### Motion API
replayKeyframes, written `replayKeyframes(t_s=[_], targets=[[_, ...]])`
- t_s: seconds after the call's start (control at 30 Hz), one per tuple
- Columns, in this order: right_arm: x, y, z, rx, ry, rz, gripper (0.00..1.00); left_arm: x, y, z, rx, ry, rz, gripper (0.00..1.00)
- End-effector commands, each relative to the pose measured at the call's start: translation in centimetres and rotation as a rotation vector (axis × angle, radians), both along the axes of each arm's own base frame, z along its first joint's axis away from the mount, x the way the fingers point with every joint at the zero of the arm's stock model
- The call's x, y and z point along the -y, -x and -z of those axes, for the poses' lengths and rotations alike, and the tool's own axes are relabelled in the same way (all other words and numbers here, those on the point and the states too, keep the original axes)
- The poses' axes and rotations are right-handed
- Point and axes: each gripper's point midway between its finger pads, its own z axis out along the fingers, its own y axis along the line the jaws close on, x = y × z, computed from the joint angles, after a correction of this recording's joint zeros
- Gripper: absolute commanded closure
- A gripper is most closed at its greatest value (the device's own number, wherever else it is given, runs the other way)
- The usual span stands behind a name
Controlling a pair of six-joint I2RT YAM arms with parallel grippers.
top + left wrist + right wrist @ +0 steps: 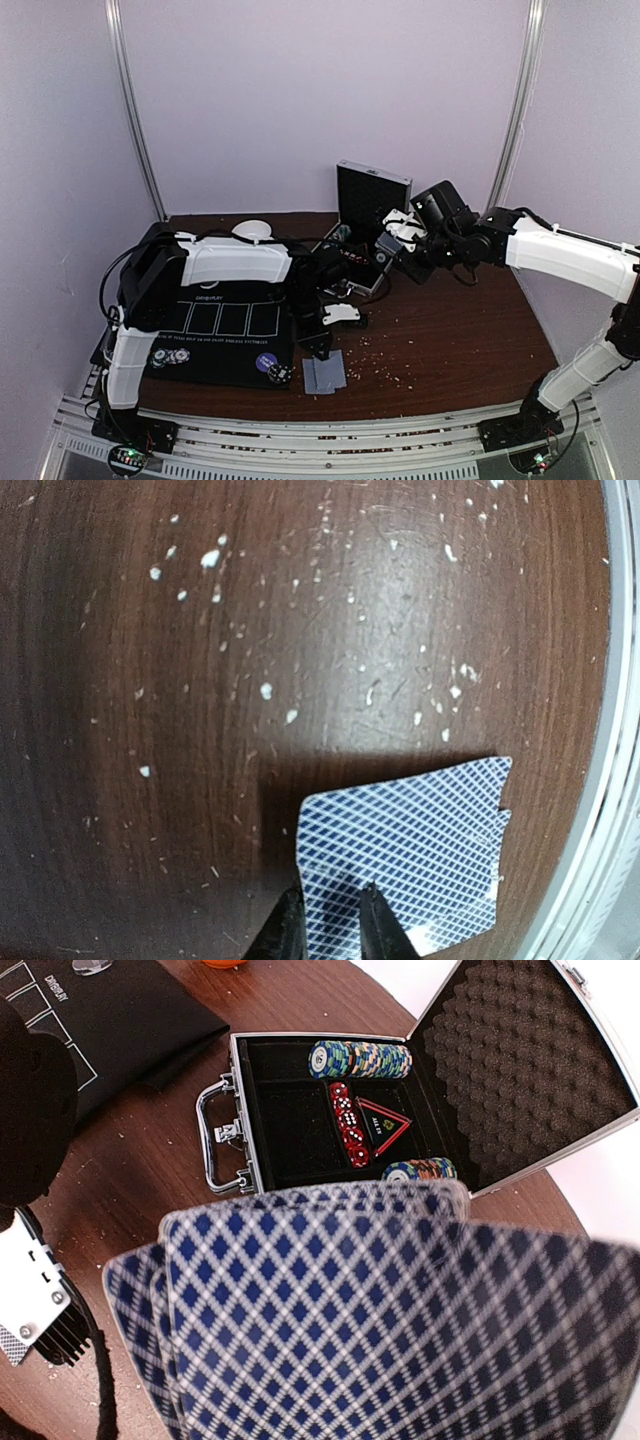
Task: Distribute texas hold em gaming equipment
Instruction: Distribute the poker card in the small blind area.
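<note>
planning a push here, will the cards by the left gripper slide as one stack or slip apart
Probably slip apart: the cards already sit stepped, edges offset. They look thin and light, so they would likely bend if pinched. The white crumbs on the table might snag them.

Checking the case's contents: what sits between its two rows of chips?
Red dice and a red triangular piece lie between the chip rows in the case, per the right wrist view.
</note>
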Motion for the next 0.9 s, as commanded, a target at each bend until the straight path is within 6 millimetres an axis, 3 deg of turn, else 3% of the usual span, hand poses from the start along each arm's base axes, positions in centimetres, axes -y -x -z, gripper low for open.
replayKeyframes(t_s=[0.0, 0.3, 0.5, 0.73, 0.87], targets=[[0.6, 0.1, -0.9, 0.019, -0.018, 0.018, 0.59, 1.3, 0.2, -0.2, 0.007, 0.040, 0.035, 0.77], [0.7, 0.2, -1.1, 0.022, -0.016, 0.017, 0.59, 1.0, 0.3, 0.0, 0.007, 0.030, 0.037, 0.67], [0.7, 0.1, -1.2, 0.025, -0.018, 0.017, 0.59, 1.1, 0.2, -0.5, 0.016, 0.041, 0.036, 0.67], [1.0, 0.2, -2.0, 0.040, -0.018, 0.026, 0.59, 2.1, -1.1, -4.7, 0.055, 0.154, 0.001, 0.66], [1.2, 0.2, -3.0, 0.057, -0.032, 0.029, 0.59, 1.6, -2.6, -6.7, 0.062, 0.199, -0.060, 0.66]])
